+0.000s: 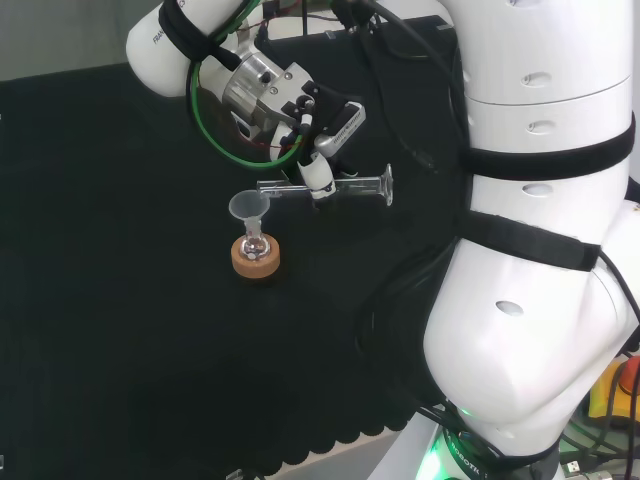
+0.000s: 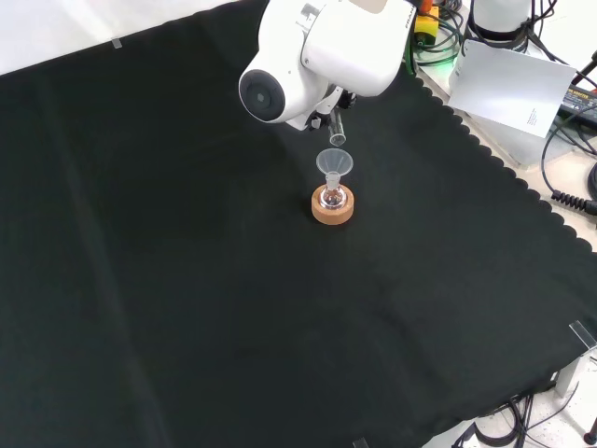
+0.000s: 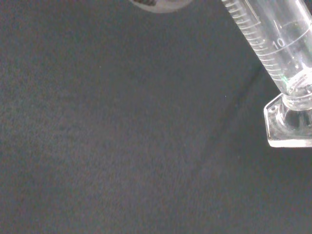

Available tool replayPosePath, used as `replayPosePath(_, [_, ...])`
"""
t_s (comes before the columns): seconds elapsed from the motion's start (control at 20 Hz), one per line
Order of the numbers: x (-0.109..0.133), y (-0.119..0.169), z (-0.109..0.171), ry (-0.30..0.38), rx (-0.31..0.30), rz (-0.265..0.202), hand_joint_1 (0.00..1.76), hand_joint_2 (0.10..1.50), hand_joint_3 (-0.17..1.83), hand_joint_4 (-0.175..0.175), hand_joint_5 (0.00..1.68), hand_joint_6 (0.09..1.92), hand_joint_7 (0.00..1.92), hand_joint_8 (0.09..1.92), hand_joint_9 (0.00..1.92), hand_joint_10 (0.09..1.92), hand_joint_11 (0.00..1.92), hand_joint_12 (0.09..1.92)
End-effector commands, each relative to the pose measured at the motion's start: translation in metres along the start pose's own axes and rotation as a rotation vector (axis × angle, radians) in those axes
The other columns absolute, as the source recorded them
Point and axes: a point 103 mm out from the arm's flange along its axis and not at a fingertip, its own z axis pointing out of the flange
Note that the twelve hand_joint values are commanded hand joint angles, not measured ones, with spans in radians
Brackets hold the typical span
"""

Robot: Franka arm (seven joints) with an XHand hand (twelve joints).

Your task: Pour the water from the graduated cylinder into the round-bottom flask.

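Observation:
In the head view the hand [image 1: 320, 172] has its fingers curled round a clear graduated cylinder [image 1: 352, 186], which lies almost level above the cloth. The cylinder's mouth points left, just above a clear funnel [image 1: 248, 207]. The funnel stands in a small round-bottom flask [image 1: 254, 243] on a cork ring [image 1: 256, 260]. In the front view the cylinder's mouth [image 2: 337, 131] pokes out below the arm's link, over the funnel [image 2: 334, 161], the flask [image 2: 331, 197] and the cork ring [image 2: 333, 212]. The wrist view has the cylinder's printed scale [image 3: 265, 39] and its foot [image 3: 290, 124] close up.
The arm's big white link with a round grey cap [image 2: 266, 93] stands before the hand in the front view. Black cloth [image 2: 187, 280] spreads round the flask. Its scalloped edge [image 2: 504, 168] runs along the right, with cables and paper beyond it.

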Motion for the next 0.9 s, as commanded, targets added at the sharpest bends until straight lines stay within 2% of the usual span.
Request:
replayPosePath(0.05, [0.0,0.001,0.0,0.011,-0.016,-0.011,1.15,1.14,0.0,-0.175,0.93,1.08,1.21,0.36,1.43,0.09,1.23,0.77])
replayPosePath(0.3, [-0.009,0.003,0.004,0.059,-0.079,-0.052,1.15,1.15,0.0,-0.175,0.93,1.08,1.21,0.36,1.43,0.09,1.23,0.77])
replayPosePath(0.5, [-0.013,-0.001,0.004,0.102,-0.153,-0.086,1.15,1.15,0.0,-0.175,0.93,1.08,1.21,0.36,1.43,0.09,1.23,0.77])
replayPosePath(0.7, [-0.015,-0.004,0.003,0.152,-0.253,-0.125,1.15,1.15,0.0,-0.175,0.93,1.08,1.21,0.36,1.43,0.09,1.22,0.77])
replayPosePath(0.9, [-0.022,-0.003,0.009,0.247,-0.348,-0.185,1.15,1.15,0.0,-0.175,0.93,1.08,1.21,0.36,1.42,0.09,1.22,0.77])
